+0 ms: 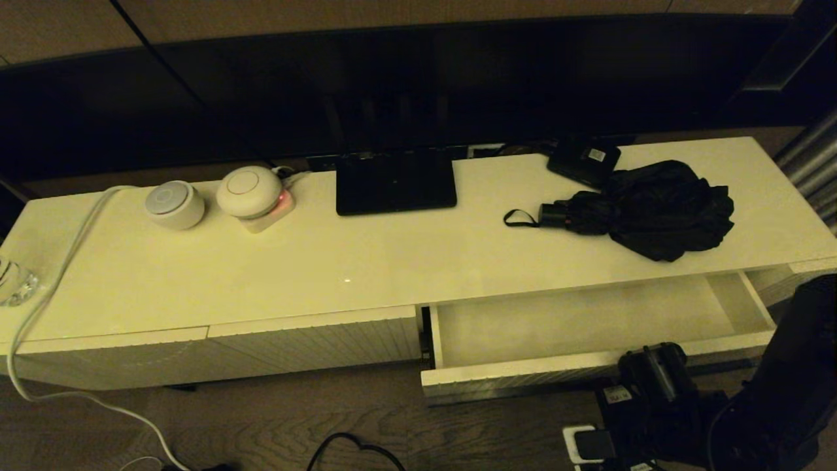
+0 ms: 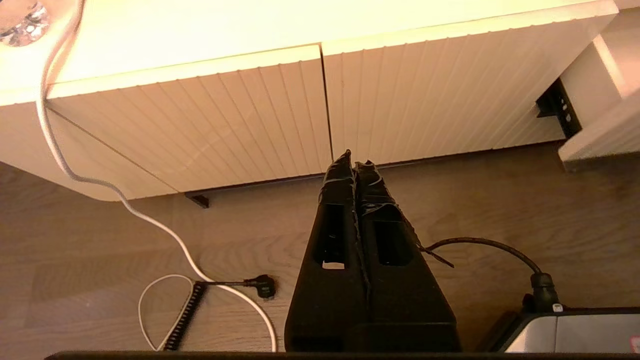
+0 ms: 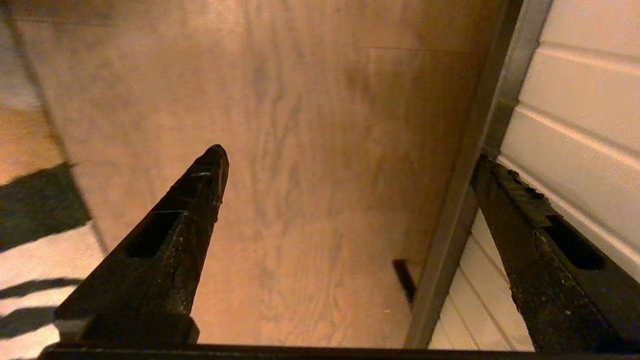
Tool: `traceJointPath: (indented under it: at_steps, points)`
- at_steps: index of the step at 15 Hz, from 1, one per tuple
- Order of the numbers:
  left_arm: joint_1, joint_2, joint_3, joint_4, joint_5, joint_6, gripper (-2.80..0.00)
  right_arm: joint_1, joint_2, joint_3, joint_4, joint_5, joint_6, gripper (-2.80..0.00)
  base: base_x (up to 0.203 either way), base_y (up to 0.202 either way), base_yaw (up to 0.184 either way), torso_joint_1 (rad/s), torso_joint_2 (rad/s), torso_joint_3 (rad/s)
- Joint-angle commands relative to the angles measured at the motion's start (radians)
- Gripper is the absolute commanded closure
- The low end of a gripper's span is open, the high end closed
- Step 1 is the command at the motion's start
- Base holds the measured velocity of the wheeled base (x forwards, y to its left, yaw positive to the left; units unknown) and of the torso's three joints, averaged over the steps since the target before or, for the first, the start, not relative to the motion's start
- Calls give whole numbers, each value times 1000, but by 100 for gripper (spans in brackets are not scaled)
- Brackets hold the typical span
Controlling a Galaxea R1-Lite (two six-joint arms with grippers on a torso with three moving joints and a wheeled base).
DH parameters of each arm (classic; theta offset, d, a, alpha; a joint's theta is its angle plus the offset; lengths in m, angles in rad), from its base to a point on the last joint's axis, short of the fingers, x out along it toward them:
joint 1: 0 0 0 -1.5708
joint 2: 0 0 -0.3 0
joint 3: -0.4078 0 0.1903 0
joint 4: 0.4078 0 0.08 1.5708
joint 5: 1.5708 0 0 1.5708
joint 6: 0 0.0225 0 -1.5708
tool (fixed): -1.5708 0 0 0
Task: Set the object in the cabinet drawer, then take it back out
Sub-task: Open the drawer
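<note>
The black folding umbrella [image 1: 654, 209] lies on the right part of the cabinet top, fabric bunched, handle and wrist loop [image 1: 520, 218] pointing left. Below it the cabinet drawer [image 1: 523, 379] is pulled out and nothing lies inside it. My right gripper [image 3: 350, 156] is open, low in front of the drawer's ribbed front [image 3: 575, 100]; one finger [image 3: 520, 210] rests against the dark strip [image 3: 465, 210], the other hangs over the floor. It appears as a dark mass, the right gripper [image 1: 650, 366], in the head view. My left gripper [image 2: 354, 159] is shut on nothing, above the floor before the closed ribbed panels [image 2: 250, 115].
A flat black stand base [image 1: 395, 180] and a small black box with a white label [image 1: 584, 159] sit at the back of the top. Two round white devices [image 1: 174, 204] [image 1: 249, 191] stand at the left. A white cable [image 1: 59, 275] runs down to the floor.
</note>
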Motion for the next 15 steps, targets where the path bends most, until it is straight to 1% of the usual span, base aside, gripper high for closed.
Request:
traceJointPath:
  at_steps: [1, 5, 9, 10, 12, 14, 15]
  points:
    - [0, 0, 3, 0, 0, 0, 0, 4, -38, 28, -7, -1, -8, -280, 0, 0, 0, 0, 0, 0]
    - [0, 0, 3, 0, 0, 0, 0, 3, -141, 41, 6, 1, -9, -280, 0, 0, 0, 0, 0, 0]
    - [0, 0, 3, 0, 0, 2, 0, -7, -300, 51, 134, 4, -9, -280, 0, 0, 0, 0, 0, 0]
    - [0, 0, 3, 0, 0, 1, 0, -8, -345, 55, 153, 3, -9, 0, 0, 0, 0, 0, 0, 0]
    - [0, 0, 3, 0, 0, 0, 0, -9, -459, 60, 182, -2, 11, 0, 0, 0, 0, 0, 0, 0]
    - [0, 0, 3, 0, 0, 0, 0, -9, -583, 52, 269, -25, 42, 0, 0, 0, 0, 0, 0, 0]
    - [0, 0, 3, 0, 0, 0, 0, -8, -652, 48, 335, -41, 68, 0, 0, 0, 0, 0, 0, 0]
